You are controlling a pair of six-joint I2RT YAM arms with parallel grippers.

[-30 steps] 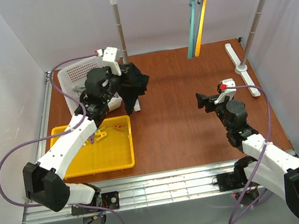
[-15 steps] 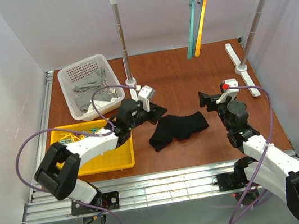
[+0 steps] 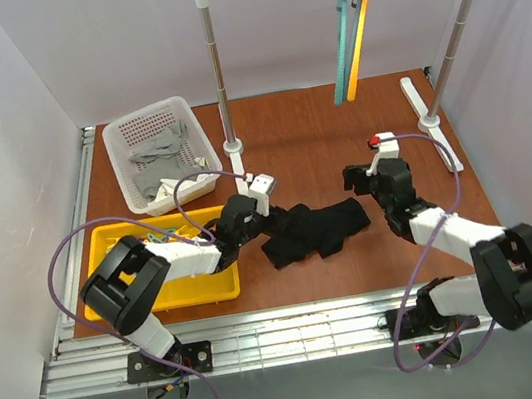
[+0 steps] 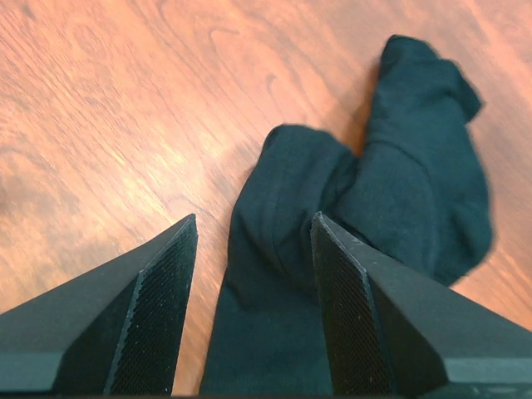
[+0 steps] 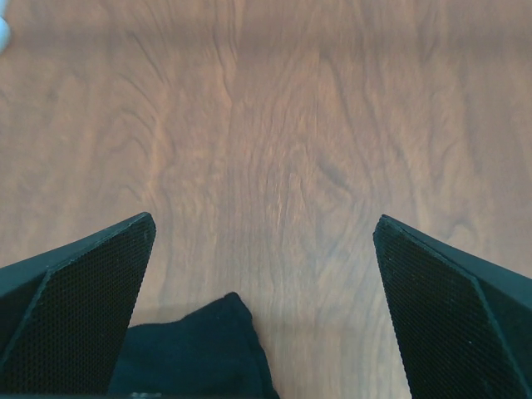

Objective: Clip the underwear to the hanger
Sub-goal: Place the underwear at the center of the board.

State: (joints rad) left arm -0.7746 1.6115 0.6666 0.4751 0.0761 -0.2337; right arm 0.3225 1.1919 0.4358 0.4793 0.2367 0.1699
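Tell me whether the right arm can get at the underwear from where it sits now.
Probably yes. The right gripper hangs open just off the underwear's right end, with the cloth's edge in view between its jaws. The left gripper, jaws apart over the other end, leaves that side free.

I see bright, even overhead light and only soft shadows on the desk (image 3: 318, 141). In my left wrist view, pale glare streaks the wood, and the far end of the underwear (image 4: 416, 183) looks blurred.
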